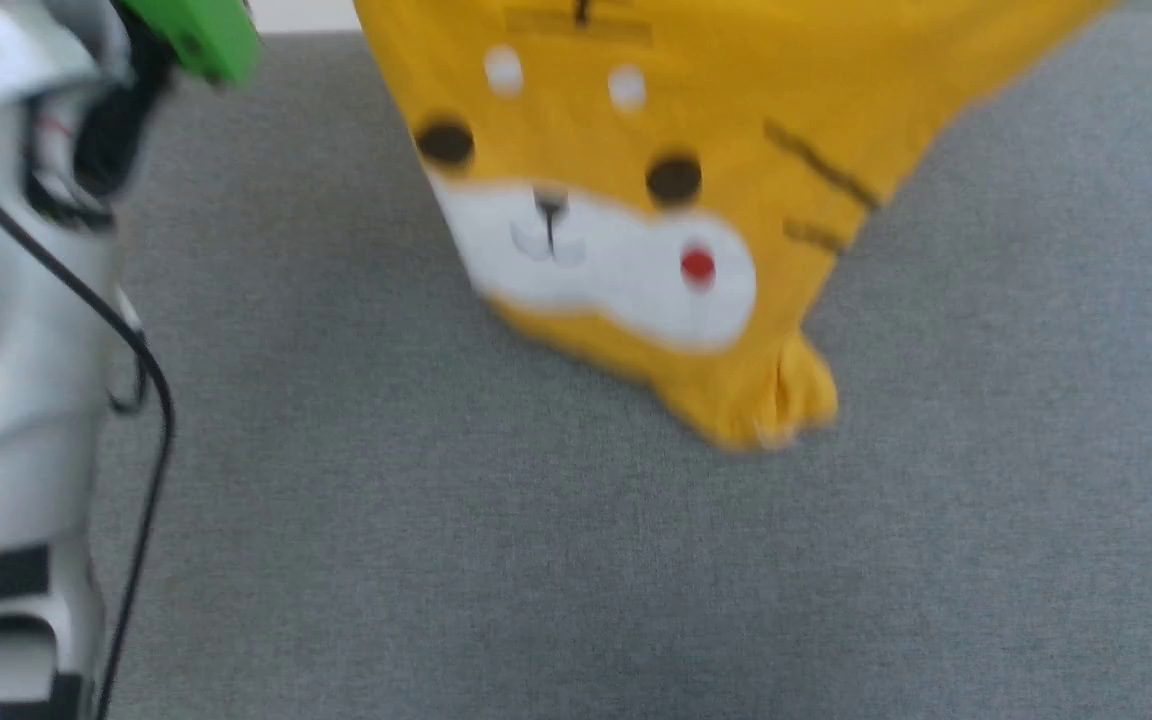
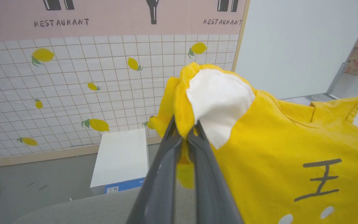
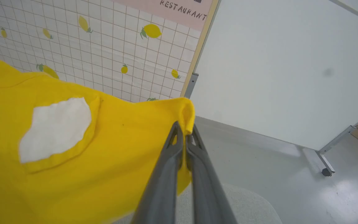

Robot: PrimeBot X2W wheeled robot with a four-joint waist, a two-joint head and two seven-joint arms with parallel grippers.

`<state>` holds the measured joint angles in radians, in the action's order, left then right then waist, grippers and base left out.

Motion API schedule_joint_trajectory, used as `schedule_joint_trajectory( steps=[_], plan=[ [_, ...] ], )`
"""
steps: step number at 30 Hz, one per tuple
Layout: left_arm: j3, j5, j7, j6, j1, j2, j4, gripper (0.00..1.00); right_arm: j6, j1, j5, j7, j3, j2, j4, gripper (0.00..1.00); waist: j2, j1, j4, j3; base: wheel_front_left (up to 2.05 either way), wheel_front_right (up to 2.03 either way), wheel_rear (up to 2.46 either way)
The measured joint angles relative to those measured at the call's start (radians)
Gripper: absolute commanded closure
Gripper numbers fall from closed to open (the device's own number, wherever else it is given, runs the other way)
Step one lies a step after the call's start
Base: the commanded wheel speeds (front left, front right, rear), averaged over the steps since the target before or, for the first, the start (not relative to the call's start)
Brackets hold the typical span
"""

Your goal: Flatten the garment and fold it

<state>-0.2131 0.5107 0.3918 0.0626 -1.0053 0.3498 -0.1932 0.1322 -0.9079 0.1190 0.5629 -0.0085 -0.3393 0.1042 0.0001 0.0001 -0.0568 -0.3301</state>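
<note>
The garment (image 1: 636, 200) is a yellow T-shirt with a cartoon animal face, hanging in the air above the grey table top (image 1: 536, 550), its lower corner bunched near the surface. In the left wrist view my left gripper (image 2: 185, 130) is shut on the garment (image 2: 275, 149) at a folded edge beside a white sleeve patch (image 2: 219, 99). In the right wrist view my right gripper (image 3: 183, 130) is shut on the garment (image 3: 104, 149) at another top corner, with a white patch (image 3: 54, 127) to its left. The cloth stretches between the two grips.
My pale left arm (image 1: 16, 350) with a black cable and a green part (image 1: 201, 35) stands at the left. A white box (image 2: 120, 161) sits on the floor beyond the table, before a tiled lemon wall (image 2: 73, 93). A white panel on wheels (image 3: 291, 77) stands at the right.
</note>
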Motion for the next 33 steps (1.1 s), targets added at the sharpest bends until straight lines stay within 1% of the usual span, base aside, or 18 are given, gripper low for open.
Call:
schedule_joint_trajectory(
  steps=[2,6,7,8,10,11,12,14,18,19,21,24,26,29,33],
  plan=[
    [0.025,-0.011,-0.033,-0.022,-0.076,0.002,-0.01,1.0,0.0,-0.103,-0.016,-0.028,0.007,-0.002,0.03,1.0,0.0,0.0,-0.003,-0.031,0.0,0.0,0.0],
    [0.074,-0.051,-0.14,-0.067,-0.218,0.006,-0.042,1.0,0.0,-0.304,-0.065,-0.121,0.013,0.003,0.105,1.0,0.0,0.0001,-0.01,-0.094,0.0,0.0,0.0],
    [0.084,-0.057,-0.171,-0.075,-0.251,0.006,-0.052,1.0,0.0,-0.351,-0.079,-0.152,0.012,0.008,0.123,1.0,0.0,0.0001,-0.012,-0.109,0.0,0.0,0.0],
    [0.107,-0.063,-0.259,-0.091,-0.317,0.003,-0.079,1.0,0.0,-0.454,-0.125,-0.243,0.0,0.032,0.161,1.0,-0.0001,0.0001,-0.017,-0.146,0.0,0.0,0.0],
    [0.116,-0.064,-0.304,-0.091,-0.342,0.002,-0.098,1.0,0.0,-0.501,-0.144,-0.295,-0.012,0.049,0.184,1.0,-0.0001,0.0001,-0.02,-0.165,0.0,0.0,0.0],
    [0.126,-0.062,-0.346,-0.088,-0.358,-0.002,-0.133,1.0,0.0,-0.548,-0.156,-0.365,-0.028,0.065,0.223,1.0,0.0,0.0,-0.022,-0.187,0.0,0.0,0.0],
    [0.121,-0.061,-0.354,-0.071,-0.348,-0.001,-0.169,1.0,0.0,-0.55,-0.155,-0.398,-0.026,0.065,0.26,1.0,-0.0001,0.0,-0.019,-0.197,0.0,0.0,0.0],
    [0.107,-0.06,-0.352,-0.056,-0.316,0.001,-0.184,1.0,0.0,-0.532,-0.143,-0.405,-0.015,0.063,0.283,1.0,-0.0001,0.0,-0.015,-0.196,0.0,0.0,0.0],
    [0.072,-0.049,-0.315,-0.017,-0.166,0.008,-0.212,1.0,0.0,-0.387,-0.08,-0.405,0.049,0.046,0.318,1.0,-0.0001,0.0,-0.009,-0.176,0.0,0.0,0.0],
    [0.061,-0.038,-0.29,-0.002,-0.114,0.009,-0.216,1.0,0.0,-0.331,-0.054,-0.398,0.07,0.037,0.322,1.0,0.0,0.0,-0.008,-0.168,0.0,0.0,0.0],
    [0.038,-0.022,-0.248,0.013,-0.019,0.009,-0.215,1.0,0.0,-0.229,-0.002,-0.384,0.101,0.022,0.321,1.0,0.0,0.0,-0.006,-0.151,0.0,0.0,0.0],
    [0.014,0.03,-0.173,0.026,0.141,0.008,-0.188,1.0,0.0,-0.061,0.077,-0.351,0.12,-0.003,0.291,1.0,0.0,0.0,-0.002,-0.119,0.0,0.0,0.0],
    [-0.004,0.056,-0.117,0.032,0.259,0.01,-0.155,1.0,0.0,0.07,0.132,-0.316,0.116,-0.008,0.245,1.0,0.0,0.0,0.0,-0.093,0.0,0.0,0.0],
    [-0.021,0.114,-0.049,0.035,0.43,0.007,-0.088,1.0,0.0,0.26,0.185,-0.267,0.087,-0.01,0.156,1.0,-0.0001,-0.0001,0.004,-0.053,0.0,0.0,0.0],
    [-0.035,0.183,0.022,0.033,0.633,0.004,0.005,1.0,0.0,0.497,0.209,-0.198,0.021,0.0,0.039,1.0,0.0,-0.0001,0.009,0.003,0.0,0.0,0.0]
  ],
)
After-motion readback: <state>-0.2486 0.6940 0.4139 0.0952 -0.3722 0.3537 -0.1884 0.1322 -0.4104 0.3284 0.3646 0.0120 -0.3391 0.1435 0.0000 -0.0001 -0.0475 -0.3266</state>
